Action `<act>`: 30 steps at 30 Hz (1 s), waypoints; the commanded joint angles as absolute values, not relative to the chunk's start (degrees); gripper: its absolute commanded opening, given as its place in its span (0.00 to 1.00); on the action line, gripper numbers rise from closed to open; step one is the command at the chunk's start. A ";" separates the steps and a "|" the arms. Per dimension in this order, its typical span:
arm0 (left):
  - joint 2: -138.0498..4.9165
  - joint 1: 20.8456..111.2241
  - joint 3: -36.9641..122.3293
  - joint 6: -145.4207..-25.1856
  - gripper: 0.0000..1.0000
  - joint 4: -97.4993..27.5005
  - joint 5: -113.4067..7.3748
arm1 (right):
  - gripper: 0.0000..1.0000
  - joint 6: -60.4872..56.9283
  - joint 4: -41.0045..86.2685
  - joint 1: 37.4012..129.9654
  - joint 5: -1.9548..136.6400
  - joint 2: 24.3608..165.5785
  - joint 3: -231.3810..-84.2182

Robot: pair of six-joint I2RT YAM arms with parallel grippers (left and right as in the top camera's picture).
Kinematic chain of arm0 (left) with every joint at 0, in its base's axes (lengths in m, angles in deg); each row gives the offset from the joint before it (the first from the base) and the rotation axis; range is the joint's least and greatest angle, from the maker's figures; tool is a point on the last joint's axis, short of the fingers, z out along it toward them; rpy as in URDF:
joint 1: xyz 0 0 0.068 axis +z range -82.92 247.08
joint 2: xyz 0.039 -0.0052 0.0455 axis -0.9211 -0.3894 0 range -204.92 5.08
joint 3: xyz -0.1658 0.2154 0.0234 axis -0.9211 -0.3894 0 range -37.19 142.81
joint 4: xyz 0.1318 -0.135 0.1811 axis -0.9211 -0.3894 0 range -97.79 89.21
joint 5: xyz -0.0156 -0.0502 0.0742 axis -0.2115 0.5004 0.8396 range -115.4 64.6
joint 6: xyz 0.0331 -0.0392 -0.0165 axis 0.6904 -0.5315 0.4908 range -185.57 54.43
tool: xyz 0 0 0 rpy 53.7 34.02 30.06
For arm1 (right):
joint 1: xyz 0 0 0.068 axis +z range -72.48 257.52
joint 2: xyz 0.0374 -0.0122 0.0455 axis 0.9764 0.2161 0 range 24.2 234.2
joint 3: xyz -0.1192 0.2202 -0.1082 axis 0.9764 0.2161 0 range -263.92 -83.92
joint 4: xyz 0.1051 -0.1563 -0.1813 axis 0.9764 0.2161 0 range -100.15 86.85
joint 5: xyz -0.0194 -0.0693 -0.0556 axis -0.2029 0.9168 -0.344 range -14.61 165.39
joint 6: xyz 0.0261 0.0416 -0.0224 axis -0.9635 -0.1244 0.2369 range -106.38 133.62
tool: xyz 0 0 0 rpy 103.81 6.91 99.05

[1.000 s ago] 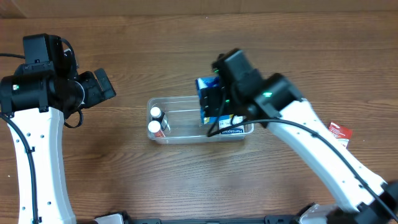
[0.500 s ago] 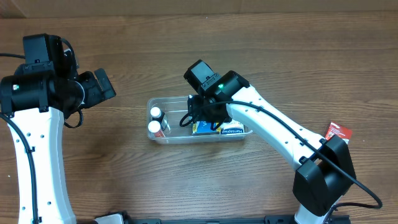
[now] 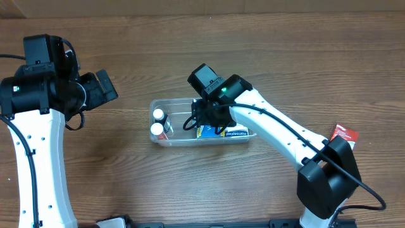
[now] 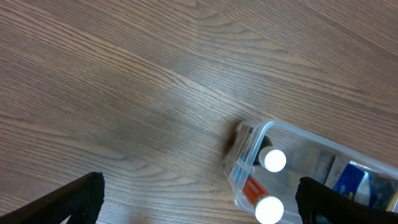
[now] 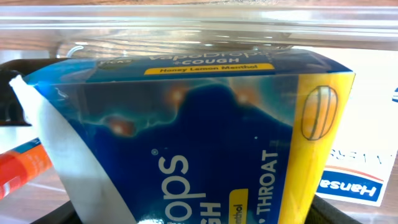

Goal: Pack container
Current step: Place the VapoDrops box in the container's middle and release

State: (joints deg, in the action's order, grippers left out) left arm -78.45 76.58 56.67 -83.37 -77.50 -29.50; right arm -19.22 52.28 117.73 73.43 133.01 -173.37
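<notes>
Left claw [image 4: 199, 204]: fingers at lower corners of wrist view, spread wide, empty, parked clear of work. Overhead centre: container [image 3: 180, 101], two bottles [image 3: 158, 114] stood at its left end, likely to save room. Right claw [image 3: 209, 122] inside container's right half, clamped on box [image 5: 186, 143], apparently seating it beside carton [image 3: 235, 134].

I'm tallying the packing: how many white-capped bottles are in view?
2. Both are at the left end of the container: the rear bottle and the front bottle. The right arm covers part of it, so more may be hidden.
</notes>
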 commanded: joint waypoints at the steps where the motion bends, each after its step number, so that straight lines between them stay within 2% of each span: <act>1: -78.16 76.80 56.71 -82.25 1.00 -77.65 -29.50 | 0.74 -19.42 51.76 117.97 72.25 137.38 -173.11; 4: -78.16 76.80 56.71 -82.25 1.00 -77.68 -29.48 | 0.75 -19.40 50.88 117.97 72.25 139.98 -173.11; 9: -78.16 76.80 56.71 -82.25 1.00 -77.70 -29.48 | 0.81 -19.40 50.31 117.97 72.27 140.16 -173.11; 11: -78.16 76.80 56.71 -82.25 1.00 -77.70 -29.48 | 0.88 -19.40 50.36 117.97 72.27 140.16 -173.11; 12: -78.16 76.80 56.71 -82.25 1.00 -77.70 -29.48 | 0.99 -19.40 50.34 117.97 72.27 140.16 -173.11; 13: -78.16 76.80 56.71 -82.25 1.00 -77.70 -29.48 | 1.00 -19.40 50.34 117.94 72.29 140.16 -173.11; 19: -78.16 76.80 56.71 -82.25 1.00 -78.11 -29.48 | 1.00 -19.18 53.53 117.94 78.44 138.28 -175.34; 25: -78.16 76.80 56.71 -82.25 1.00 -78.18 -29.48 | 1.00 -19.20 58.58 117.38 90.35 127.94 -182.27; 30: -78.16 76.80 56.71 -82.23 1.00 -78.51 -29.45 | 1.00 -19.22 61.22 110.43 94.85 116.55 -184.69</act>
